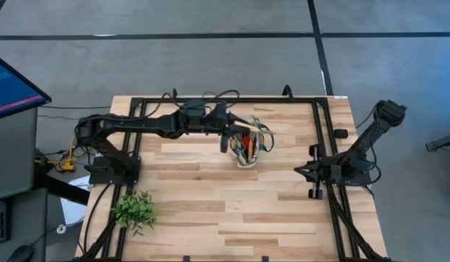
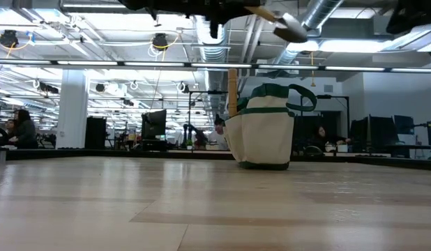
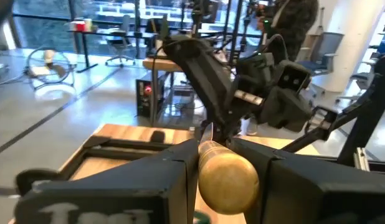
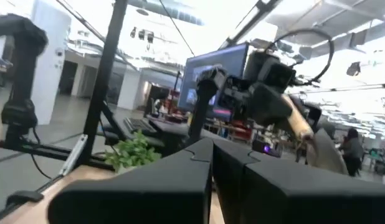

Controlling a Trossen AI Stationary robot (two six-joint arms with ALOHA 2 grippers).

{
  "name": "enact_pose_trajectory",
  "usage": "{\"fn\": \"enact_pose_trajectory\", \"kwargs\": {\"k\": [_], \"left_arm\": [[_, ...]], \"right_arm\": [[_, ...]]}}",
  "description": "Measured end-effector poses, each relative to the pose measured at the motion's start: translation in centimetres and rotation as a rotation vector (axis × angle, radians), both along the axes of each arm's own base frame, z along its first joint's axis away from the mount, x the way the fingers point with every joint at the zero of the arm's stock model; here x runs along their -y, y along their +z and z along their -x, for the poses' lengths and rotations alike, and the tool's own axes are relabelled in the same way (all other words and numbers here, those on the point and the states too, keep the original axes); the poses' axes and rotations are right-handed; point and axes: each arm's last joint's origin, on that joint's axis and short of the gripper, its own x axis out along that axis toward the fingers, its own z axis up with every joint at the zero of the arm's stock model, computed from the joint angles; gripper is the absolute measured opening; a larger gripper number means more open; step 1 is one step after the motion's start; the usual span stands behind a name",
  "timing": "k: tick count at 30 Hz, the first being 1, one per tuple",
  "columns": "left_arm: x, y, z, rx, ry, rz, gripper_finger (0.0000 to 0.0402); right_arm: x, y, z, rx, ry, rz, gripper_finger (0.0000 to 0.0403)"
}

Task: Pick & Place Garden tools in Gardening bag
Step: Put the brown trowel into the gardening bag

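Observation:
The gardening bag (image 1: 251,148), beige with green trim, stands upright on its base at the table's far middle (image 2: 264,129). Tools stick out of its top, among them a wooden handle (image 2: 232,90) and something red (image 1: 246,141). My left gripper (image 1: 232,137) hovers level over the bag's left rim, shut on a silver-headed trowel (image 2: 291,28) with a wooden handle. My right gripper (image 4: 211,155) is drawn back at the table's right side, near its own base (image 1: 312,175). It is shut with nothing between its fingers. My left gripper pinches the trowel's wooden handle (image 3: 227,177) between its two fingers (image 3: 174,168). The fingers come level from the table's left and lie along the handle, whose rounded butt end faces back toward the wrist. The trowel is lifted clear above the bag, its silver head slanting a little downward.
A leafy green plant (image 1: 135,209) stands at the near left of the table. A black metal frame (image 1: 210,100) runs round the table's far, left and right sides. Bare wood lies between the bag and the near edge. People sit in the room behind.

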Motion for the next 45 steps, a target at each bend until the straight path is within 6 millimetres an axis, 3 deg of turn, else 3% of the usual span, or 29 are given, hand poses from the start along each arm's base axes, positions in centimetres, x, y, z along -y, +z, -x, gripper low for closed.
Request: {"fn": "enact_pose_trajectory", "kwargs": {"k": [7,13,29,40,45], "left_arm": [[-0.4,-1.0,-2.5,-0.077,-0.055,0.016,0.0059],[-1.2,-1.6,-2.0,-0.180,-0.019,-0.046,0.0059],[-1.4,1.1,0.7,-0.204,-0.024,-0.192,0.0059],[-3.5,1.2,1.0,-0.297,-0.037,-0.510,0.0059],[-3.1,1.7,0.8,-0.264,-0.076,-0.505,0.0059]], "right_arm": [[1.5,-0.2,-0.7,0.000,0.034,0.018,0.0000],[3.3,-0.6,-1.2,-0.024,0.046,0.026,0.0000],[8.6,-1.2,-1.2,-0.086,0.043,-0.069,0.0000],[9.3,-1.5,-1.2,-0.134,0.030,-0.119,0.0000],[9.3,-1.5,-1.2,-0.133,0.028,-0.118,0.0000]]}}
